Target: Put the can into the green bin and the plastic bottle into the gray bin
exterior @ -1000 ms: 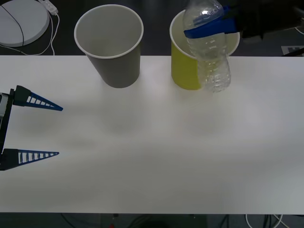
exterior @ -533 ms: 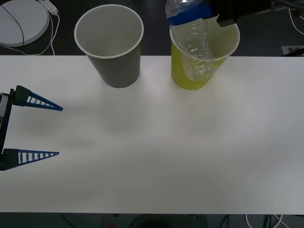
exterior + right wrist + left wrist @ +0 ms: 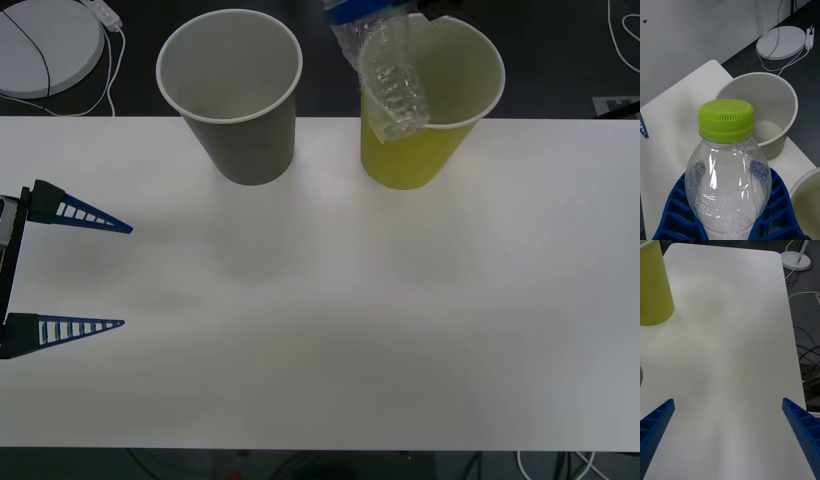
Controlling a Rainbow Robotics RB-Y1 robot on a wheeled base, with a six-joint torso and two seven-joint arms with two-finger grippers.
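My right gripper [image 3: 365, 8] is shut on the plastic bottle [image 3: 390, 75] near its neck, at the far edge of the front view. The clear bottle hangs tilted in the air over the left rim of the green bin [image 3: 425, 150]. The gray bin [image 3: 245, 140] stands upright to the left of it. In the right wrist view the bottle's lime-green cap [image 3: 726, 120] points toward the gray bin [image 3: 777, 97], with blue fingers [image 3: 673, 210] on both sides of the bottle. My left gripper [image 3: 126, 275] rests open at the table's left edge. The can is out of view.
The white table [image 3: 330, 330] stretches wide in front of both bins. A round white base [image 3: 45, 45] with a cable lies on the floor at the far left. The left wrist view shows the green bin [image 3: 653, 285] and cables [image 3: 805, 352] beyond the table edge.
My right gripper has carried the bottle to the left and farther back, from the green bin's right side to its left rim. The left arm has stayed still.
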